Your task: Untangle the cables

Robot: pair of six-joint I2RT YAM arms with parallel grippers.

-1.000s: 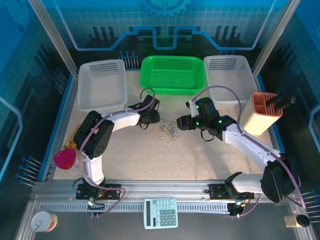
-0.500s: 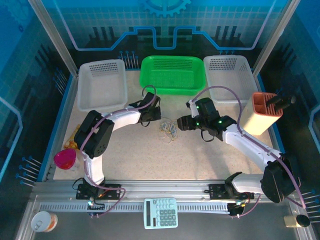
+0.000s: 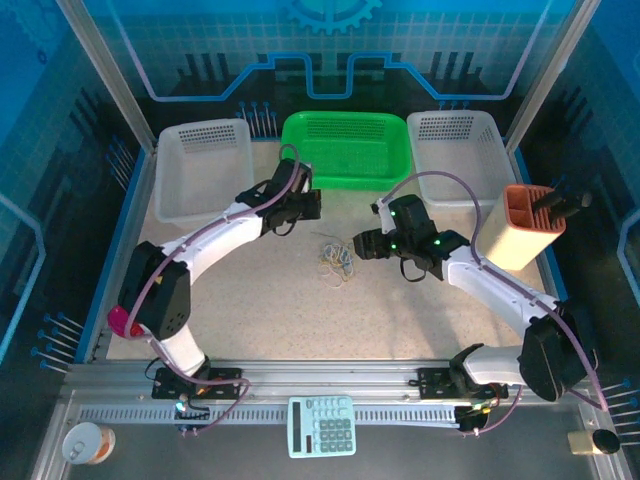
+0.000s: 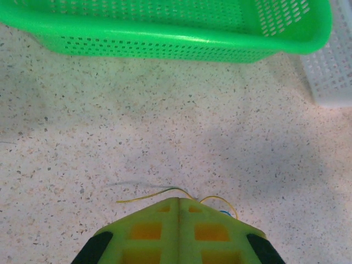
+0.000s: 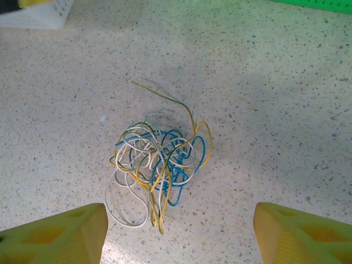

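Cables (image 5: 159,159) sit in one small yellow/white/blue tangle on the desk (image 5: 286,99), right gripper (image 5: 180,213) spread wide with the tangle just ahead of it, left gripper (image 4: 177,201) pressed together near the green basket (image 4: 165,38), thin yellow strands on the desk beyond its tip.

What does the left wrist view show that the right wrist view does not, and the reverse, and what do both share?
Left wrist view: the left gripper, shut, with a thin yellow cord lying on the table beyond its tip. Right wrist view: the tangle of cables lying between the wide-open fingers of the right gripper. Both: the speckled table, part of the green basket and a corner of a white basket.
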